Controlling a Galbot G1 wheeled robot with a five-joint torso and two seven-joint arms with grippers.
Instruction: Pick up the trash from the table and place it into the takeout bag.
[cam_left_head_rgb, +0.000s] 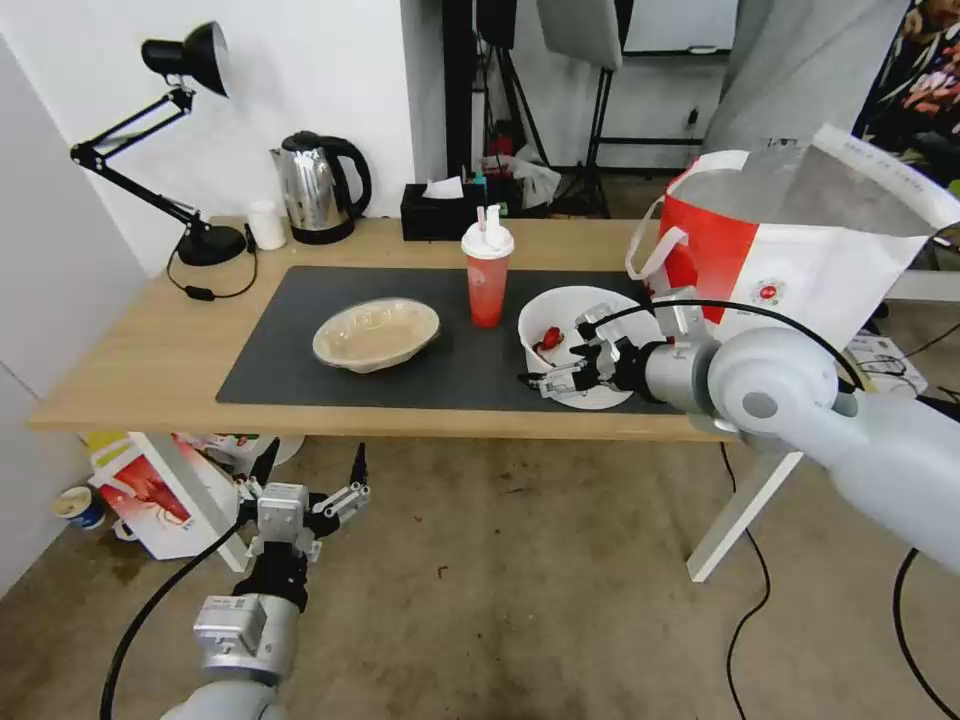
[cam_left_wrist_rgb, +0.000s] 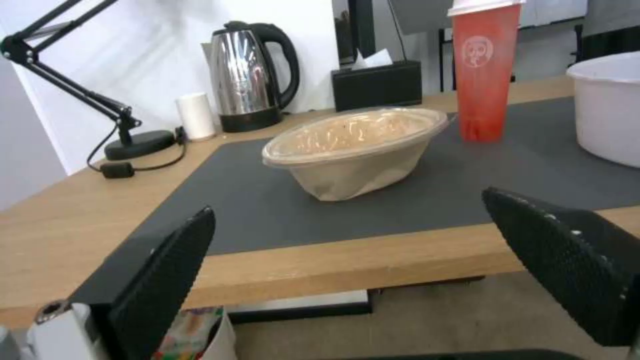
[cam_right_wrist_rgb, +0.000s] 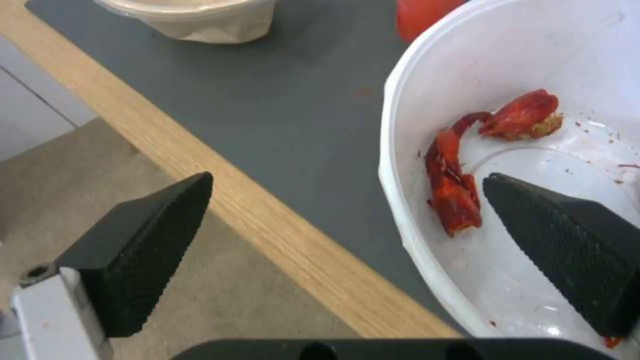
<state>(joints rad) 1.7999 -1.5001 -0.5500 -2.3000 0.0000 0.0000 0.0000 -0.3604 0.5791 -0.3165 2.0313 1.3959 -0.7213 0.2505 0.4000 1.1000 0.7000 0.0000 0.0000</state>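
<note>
On the table (cam_left_head_rgb: 130, 350), the trash stands on a dark grey mat (cam_left_head_rgb: 290, 360): a shallow beige dish (cam_left_head_rgb: 377, 333), a red cup with a white lid (cam_left_head_rgb: 487, 275) and a deep white bowl (cam_left_head_rgb: 575, 345) holding red crayfish shells (cam_right_wrist_rgb: 457, 185). My right gripper (cam_left_head_rgb: 558, 352) is open at the bowl's near-left rim (cam_right_wrist_rgb: 393, 150); one finger is inside the bowl and the other outside over the mat. The takeout bag (cam_left_head_rgb: 800, 250) stands open at the table's right end. My left gripper (cam_left_head_rgb: 314, 460) is open, low in front of the table edge, facing the beige dish (cam_left_wrist_rgb: 353, 145).
A black desk lamp (cam_left_head_rgb: 190, 150), steel kettle (cam_left_head_rgb: 318, 185), small white cylinder (cam_left_head_rgb: 266, 225) and black tissue box (cam_left_head_rgb: 440, 210) line the table's back edge. A red-and-white crayfish bag (cam_left_head_rgb: 150, 495) sits on the floor under the left end. Cables trail on the floor at right.
</note>
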